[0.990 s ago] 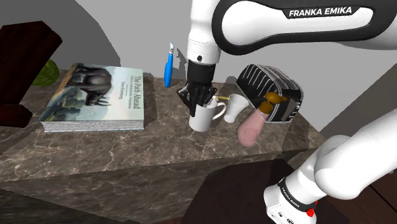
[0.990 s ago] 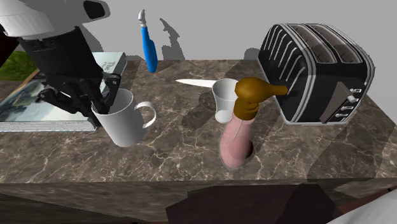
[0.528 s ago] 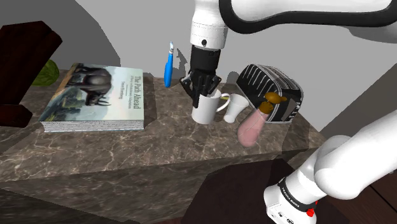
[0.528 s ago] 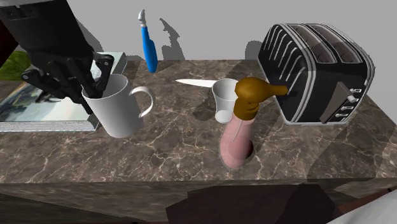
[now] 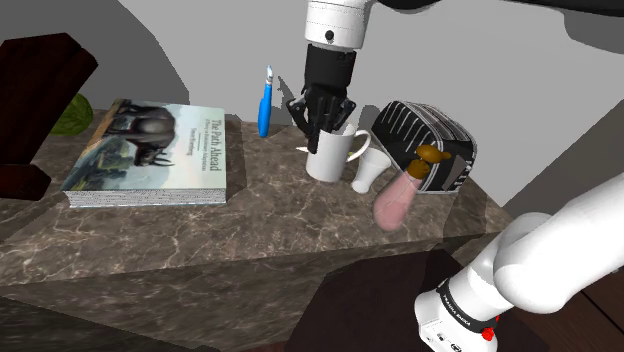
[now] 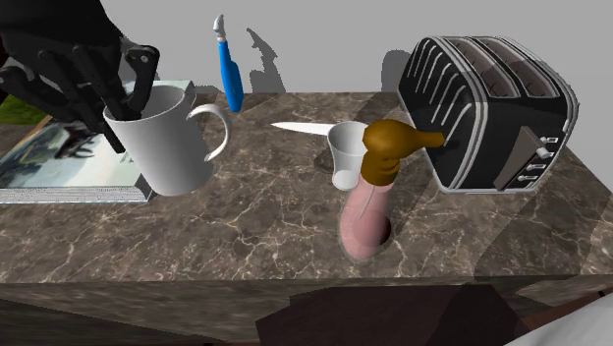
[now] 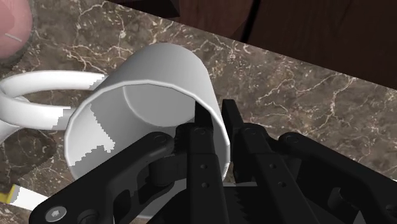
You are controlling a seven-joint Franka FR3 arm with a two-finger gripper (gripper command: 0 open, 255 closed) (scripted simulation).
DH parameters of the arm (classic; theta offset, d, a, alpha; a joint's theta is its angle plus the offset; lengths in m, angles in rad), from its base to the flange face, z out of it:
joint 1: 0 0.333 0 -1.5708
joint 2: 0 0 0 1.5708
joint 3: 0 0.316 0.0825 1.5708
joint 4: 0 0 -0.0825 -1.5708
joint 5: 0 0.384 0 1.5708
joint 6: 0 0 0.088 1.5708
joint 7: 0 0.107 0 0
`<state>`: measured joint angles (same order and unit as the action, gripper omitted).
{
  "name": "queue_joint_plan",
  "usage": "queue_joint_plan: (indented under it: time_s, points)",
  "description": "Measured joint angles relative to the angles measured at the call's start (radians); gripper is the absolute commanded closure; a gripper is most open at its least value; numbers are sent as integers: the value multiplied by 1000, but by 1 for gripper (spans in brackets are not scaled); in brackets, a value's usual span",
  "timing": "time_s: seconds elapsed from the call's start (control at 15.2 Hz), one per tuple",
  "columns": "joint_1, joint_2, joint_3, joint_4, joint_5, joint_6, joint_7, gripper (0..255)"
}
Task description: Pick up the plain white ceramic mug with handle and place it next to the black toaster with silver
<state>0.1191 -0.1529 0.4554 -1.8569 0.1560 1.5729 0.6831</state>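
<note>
A plain white mug (image 5: 333,156) (image 6: 169,144) (image 7: 153,89) with a loop handle hangs tilted above the marble counter (image 5: 250,215). My black gripper (image 5: 322,118) (image 6: 120,116) (image 7: 215,137) is shut on its rim, one finger inside and one outside the wall. The black toaster (image 5: 425,148) (image 6: 488,98) with silver trim stands at the counter's end, to the second exterior view's right, well apart from the mug.
A small white cup (image 6: 348,154), a pink bottle with a brown cap (image 6: 371,192) and a knife (image 6: 300,127) lie between mug and toaster. A blue-handled tool (image 6: 232,77) stands against the back wall. A large book (image 5: 152,152) lies at the shoulder view's left.
The gripper has risen with the mug, lifting it off the counter and tilting it. In the shoulder view it has moved up and slightly right.
</note>
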Motion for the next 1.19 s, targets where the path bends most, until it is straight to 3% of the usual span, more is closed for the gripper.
queue_joint_plan:
  time_s: [0.99,1.19]
  points:
    - [-3,48,1,248,-18,-202,32,255]
    - [-21,-20,-32,186,-2,-209,-21,255]
